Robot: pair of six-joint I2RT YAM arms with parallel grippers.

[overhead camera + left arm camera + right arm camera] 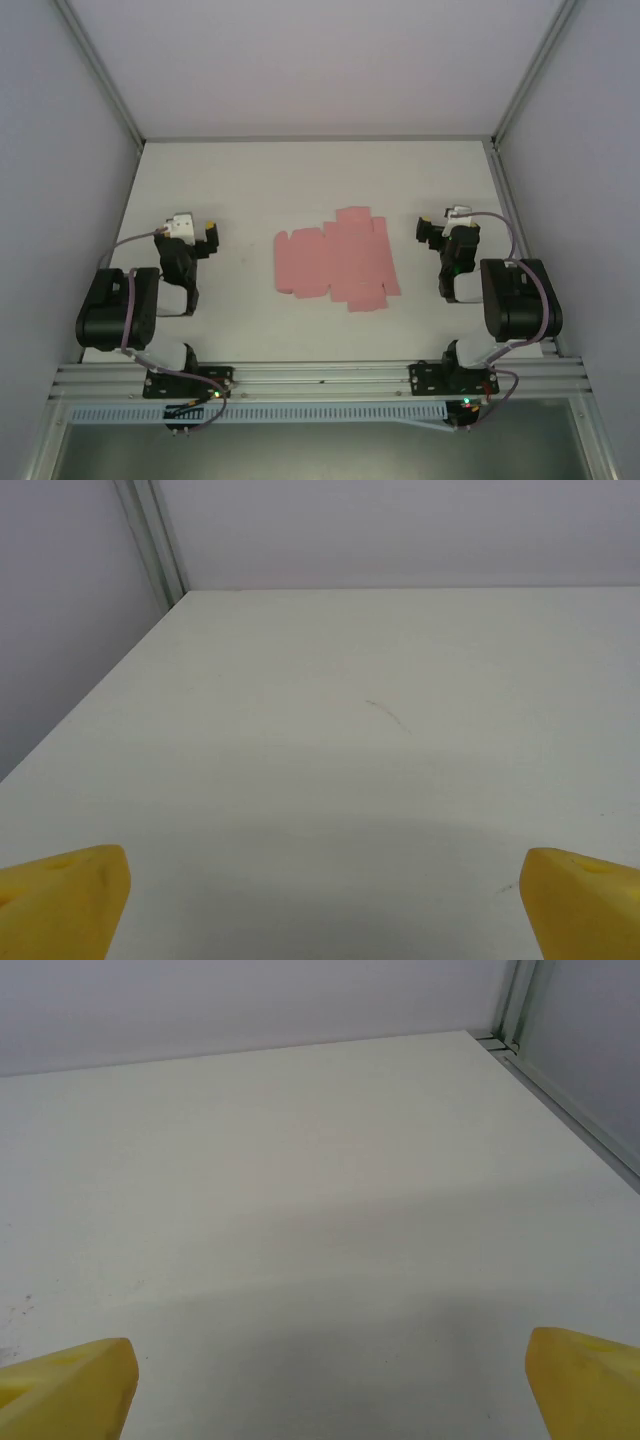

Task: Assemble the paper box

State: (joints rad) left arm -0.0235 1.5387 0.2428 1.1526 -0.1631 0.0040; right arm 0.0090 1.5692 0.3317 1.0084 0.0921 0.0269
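The paper box (335,262) lies flat as a pink die-cut sheet with tabs and flaps in the middle of the white table (300,170). My left gripper (205,238) rests to the left of the sheet, a short way off, and is open. My right gripper (428,233) rests to the right of the sheet, also open. In the left wrist view the yellow fingertips (65,900) stand wide apart over bare table, and the left gripper (335,905) holds nothing. The right wrist view shows the same: wide yellow fingertips (70,1385), right gripper (330,1385) empty.
Grey walls with metal corner posts (100,70) enclose the table on the left, back and right. An aluminium rail (320,380) carrying both arm bases runs along the near edge.
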